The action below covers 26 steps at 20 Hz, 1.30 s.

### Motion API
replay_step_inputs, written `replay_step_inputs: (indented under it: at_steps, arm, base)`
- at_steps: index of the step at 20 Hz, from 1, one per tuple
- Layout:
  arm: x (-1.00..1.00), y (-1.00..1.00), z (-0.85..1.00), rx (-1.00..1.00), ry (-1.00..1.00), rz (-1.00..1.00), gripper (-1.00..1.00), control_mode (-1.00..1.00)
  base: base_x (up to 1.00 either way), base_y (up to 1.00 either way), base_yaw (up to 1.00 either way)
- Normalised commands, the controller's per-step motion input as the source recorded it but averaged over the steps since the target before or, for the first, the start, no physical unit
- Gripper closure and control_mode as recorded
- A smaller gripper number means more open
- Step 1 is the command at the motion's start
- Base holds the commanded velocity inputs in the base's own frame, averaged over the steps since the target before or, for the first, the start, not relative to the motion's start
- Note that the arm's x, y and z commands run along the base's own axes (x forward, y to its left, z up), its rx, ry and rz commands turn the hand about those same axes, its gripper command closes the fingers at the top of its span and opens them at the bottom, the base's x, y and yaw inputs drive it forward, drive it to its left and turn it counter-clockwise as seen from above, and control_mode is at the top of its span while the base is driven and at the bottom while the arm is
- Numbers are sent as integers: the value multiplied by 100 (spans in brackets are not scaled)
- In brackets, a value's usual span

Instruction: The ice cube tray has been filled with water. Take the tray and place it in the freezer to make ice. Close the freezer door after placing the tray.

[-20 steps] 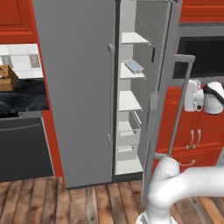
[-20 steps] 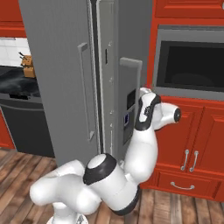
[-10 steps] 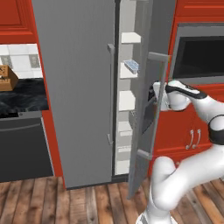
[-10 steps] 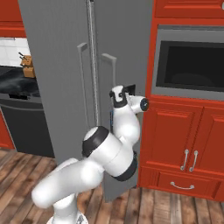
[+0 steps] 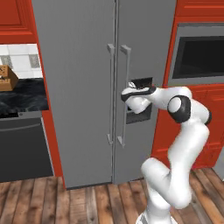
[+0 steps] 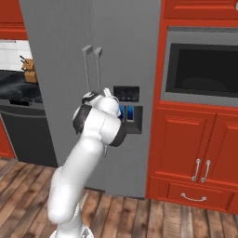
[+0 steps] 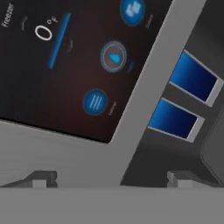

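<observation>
**Student:** Reading from the left, what stands beside the freezer door [image 5: 144, 39]?

**Instructor:** Far to its left, a brown box [image 5: 7, 78] sits on a dark counter [image 5: 26, 98]. Immediately left of the freezer door is the plain grey door [image 5: 74, 87]. The two doors almost meet edge to edge, and their vertical bar handles stand side by side. The freezer door's own handle [image 5: 124, 92] runs just right of that seam.

**Student:** And on the door itself?

**Instructor:** The dark dispenser recess [image 5: 142, 114] lies right of the handle, at mid-height. The gripper [image 5: 124, 94] is up against the door at the recess's upper left corner, close beside the handle. In the hand view, a black control panel [image 7: 65, 65] reading "Freezer" and "0 °F" sits left of two blue paddles [image 7: 192, 78].

**Student:** Is the gripper holding anything?

**Instructor:** No. Its fingertips [image 7: 43, 177] stand spread apart with nothing between them.

**Student:** Where is the ice cube tray?

**Instructor:** The freezer door is almost shut, so the interior is hidden. The tray is on an upper shelf behind the door.

**Student:** What lies right of the door?

**Instructor:** A built-in oven [image 5: 201, 54] with a dark window, set in red cabinets [image 6: 186, 148].
</observation>
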Motion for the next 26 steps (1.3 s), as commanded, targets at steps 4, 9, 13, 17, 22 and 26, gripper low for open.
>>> replay_step_inputs:
  at_steps: [4, 9, 13, 17, 22, 26]
  arm:
    - [100, 97, -31, -20, 0, -51, -100, -100]
    - [100, 35, -6, -10, 12, -46, -100, -100]
    - [100, -21, 8, 1, 28, -30, -100, -100]
    - [76, -54, 23, 8, 18, -17, -100, -100]
    - [-28, -27, 33, 15, 0, -1, -100, -100]
    - [-74, -12, 90, 10, -6, 0, -100, -100]
  base:
    - [0, 0, 0]
    - [0, 0, 0]
    - [0, 0, 0]
    - [0, 0, 0]
    - [0, 0, 0]
    - [0, 0, 0]
